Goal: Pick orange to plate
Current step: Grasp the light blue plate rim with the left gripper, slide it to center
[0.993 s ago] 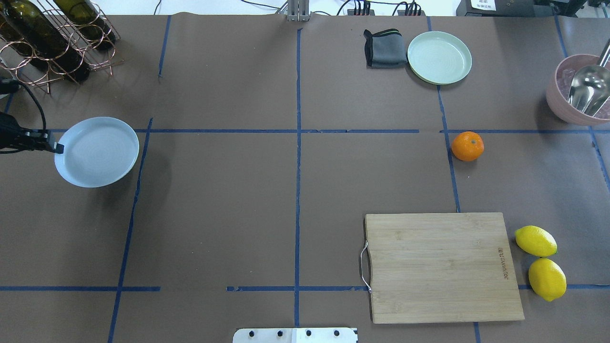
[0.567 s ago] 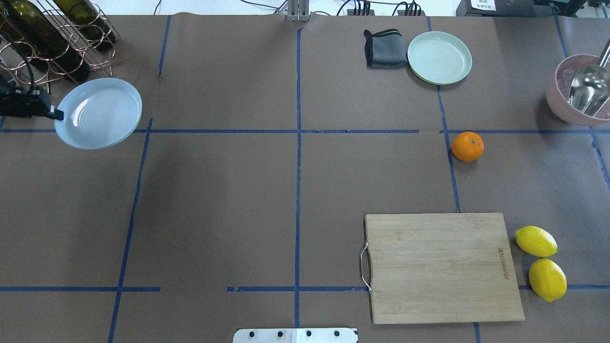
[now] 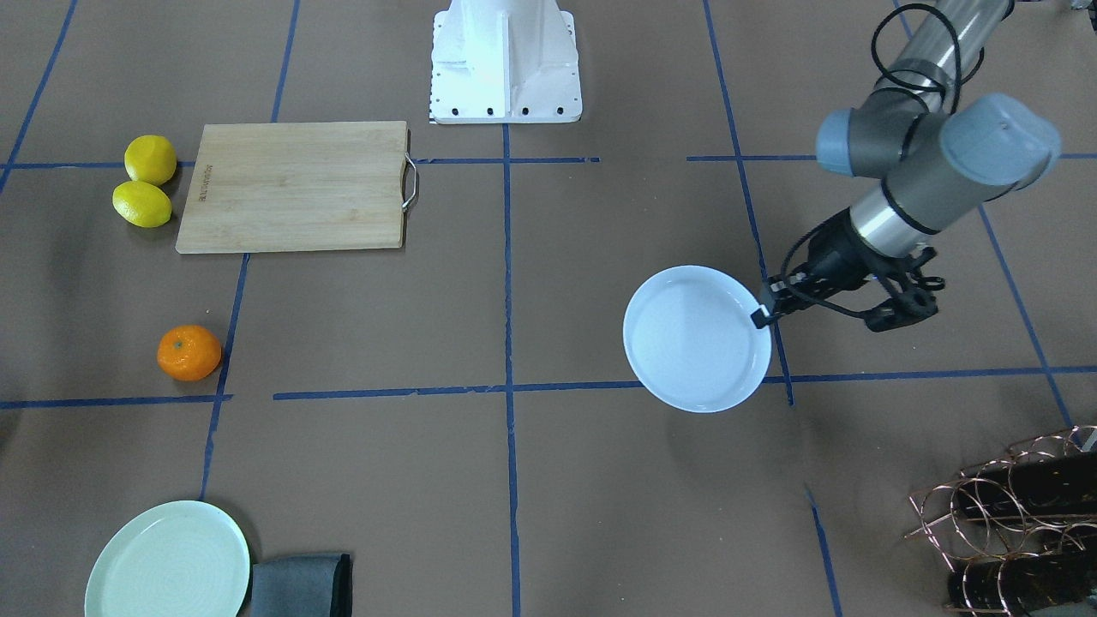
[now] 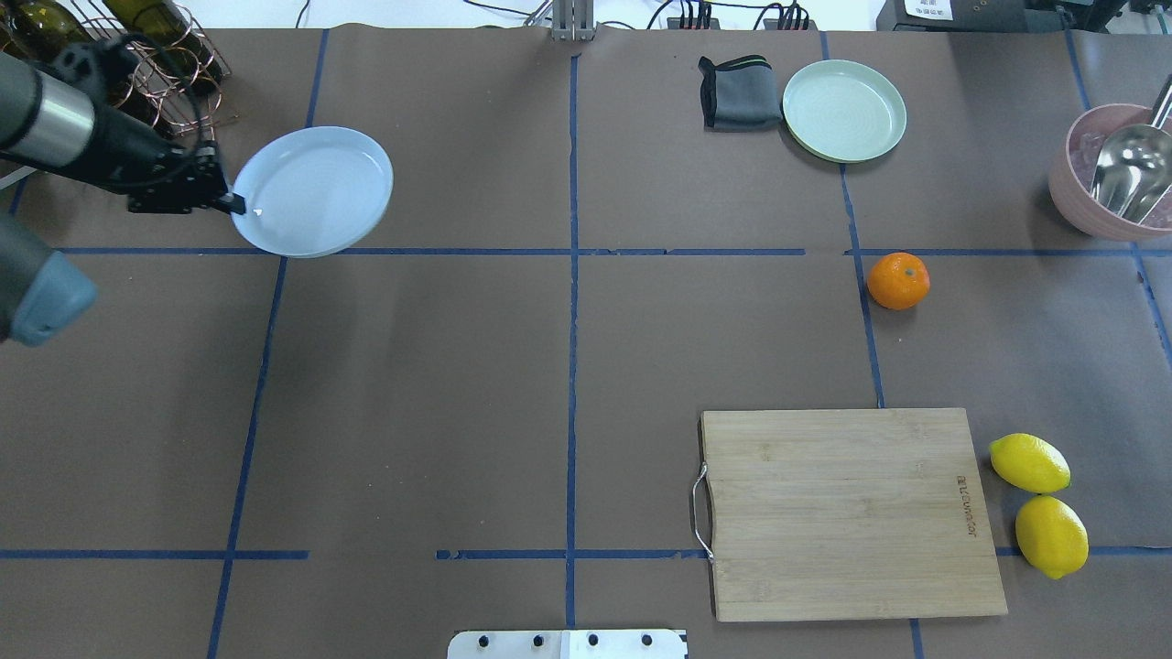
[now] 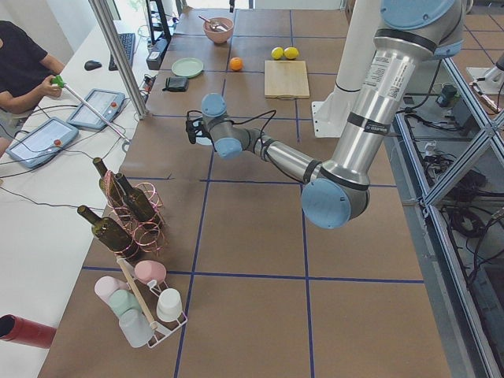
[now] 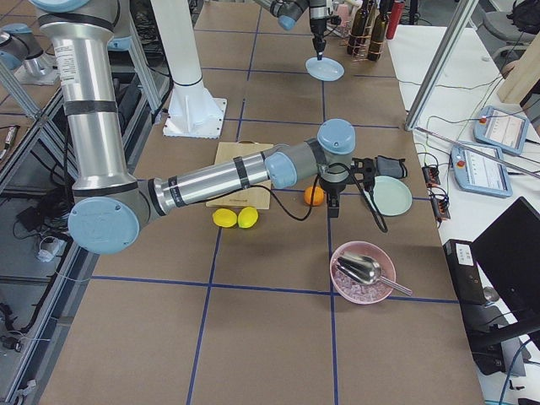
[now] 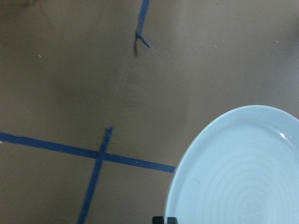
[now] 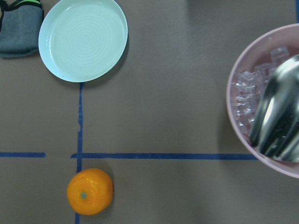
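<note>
The pale bluish-white plate [image 4: 316, 188] hangs above the table at the far left, tilted, with my left gripper [image 4: 233, 203] shut on its rim. In the front view the plate [image 3: 694, 338] and that gripper [image 3: 761, 315] show on the right. The left wrist view holds the plate [image 7: 243, 172] at its lower right. The orange [image 4: 898, 280] lies alone on the table at the right, also seen as the orange [image 8: 89, 191] from above. My right gripper [image 6: 331, 204] shows only in the exterior right view, close by the orange [image 6: 314, 196]; it is open.
A mint-green plate [image 4: 844, 110] and a folded grey cloth [image 4: 740, 91] lie at the far right. A pink bowl [image 4: 1062, 183] with ice and a metal scoop stands at the right edge. A wooden cutting board [image 4: 847, 513] and two lemons [image 4: 1029, 462] sit near right. A wine rack [image 4: 137, 82] stands far left.
My left gripper has carried the plate away from the table's left edge, first farther back, then to the right. The orange has stayed in place.
</note>
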`<state>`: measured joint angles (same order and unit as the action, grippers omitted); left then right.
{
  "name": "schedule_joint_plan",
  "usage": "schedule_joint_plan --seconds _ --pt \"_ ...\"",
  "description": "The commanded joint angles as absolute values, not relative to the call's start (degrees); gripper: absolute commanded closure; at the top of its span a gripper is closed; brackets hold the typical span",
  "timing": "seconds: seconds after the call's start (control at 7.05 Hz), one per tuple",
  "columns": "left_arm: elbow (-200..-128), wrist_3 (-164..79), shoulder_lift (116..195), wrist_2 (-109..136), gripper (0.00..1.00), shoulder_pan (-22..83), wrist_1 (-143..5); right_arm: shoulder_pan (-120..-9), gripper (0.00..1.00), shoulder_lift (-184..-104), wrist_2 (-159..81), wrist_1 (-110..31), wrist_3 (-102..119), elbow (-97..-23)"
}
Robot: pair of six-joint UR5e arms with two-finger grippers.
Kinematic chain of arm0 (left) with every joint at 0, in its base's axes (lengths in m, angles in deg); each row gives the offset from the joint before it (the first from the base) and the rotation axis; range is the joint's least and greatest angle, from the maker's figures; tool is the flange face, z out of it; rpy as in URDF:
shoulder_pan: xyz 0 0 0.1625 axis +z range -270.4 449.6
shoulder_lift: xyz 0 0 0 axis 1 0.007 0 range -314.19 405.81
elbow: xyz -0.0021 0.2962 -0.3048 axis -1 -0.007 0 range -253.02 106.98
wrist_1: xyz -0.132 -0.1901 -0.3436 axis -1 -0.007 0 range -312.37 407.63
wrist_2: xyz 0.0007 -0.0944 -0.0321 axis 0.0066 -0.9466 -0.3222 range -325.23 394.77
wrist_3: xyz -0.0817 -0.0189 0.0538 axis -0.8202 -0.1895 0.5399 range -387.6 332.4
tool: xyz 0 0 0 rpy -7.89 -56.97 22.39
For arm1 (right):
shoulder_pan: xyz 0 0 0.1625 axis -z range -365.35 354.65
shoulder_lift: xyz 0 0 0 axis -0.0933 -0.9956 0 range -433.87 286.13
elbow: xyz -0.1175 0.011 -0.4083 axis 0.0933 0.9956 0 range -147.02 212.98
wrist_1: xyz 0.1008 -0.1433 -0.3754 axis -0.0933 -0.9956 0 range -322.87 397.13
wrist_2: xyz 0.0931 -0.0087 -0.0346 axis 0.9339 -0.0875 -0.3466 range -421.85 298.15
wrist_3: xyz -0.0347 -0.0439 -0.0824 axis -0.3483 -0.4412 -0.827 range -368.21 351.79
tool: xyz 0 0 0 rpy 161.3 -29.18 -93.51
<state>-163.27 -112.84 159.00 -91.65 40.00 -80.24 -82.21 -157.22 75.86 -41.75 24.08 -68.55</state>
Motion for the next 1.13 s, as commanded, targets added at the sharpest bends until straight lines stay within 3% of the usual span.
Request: schedule_joint_plan --seconds 0.0,0.57,0.71,0.85,0.99 --pt "-160.23 -120.57 164.79 -82.86 1.0 49.84 -80.08 -75.34 0.0 -156.23 72.64 -35.91 35.09 -68.62" --pt "-153.71 -125.69 172.9 -76.43 1.0 55.84 -80.25 -70.75 0.0 -152.71 70.69 -35.91 42.24 -68.8" --pt "-153.7 -125.17 172.64 -75.89 0.87 55.94 -80.43 -70.39 0.0 -152.71 69.82 -35.91 42.24 -68.8" --pt "-153.79 -125.07 172.46 -75.8 0.18 55.94 -80.52 -70.22 0.0 -152.71 69.64 -35.91 42.33 -68.8" --pt "-154.66 -124.46 172.03 -75.54 0.0 55.76 -80.34 -69.69 0.0 -152.62 69.46 -35.91 42.33 -68.8"
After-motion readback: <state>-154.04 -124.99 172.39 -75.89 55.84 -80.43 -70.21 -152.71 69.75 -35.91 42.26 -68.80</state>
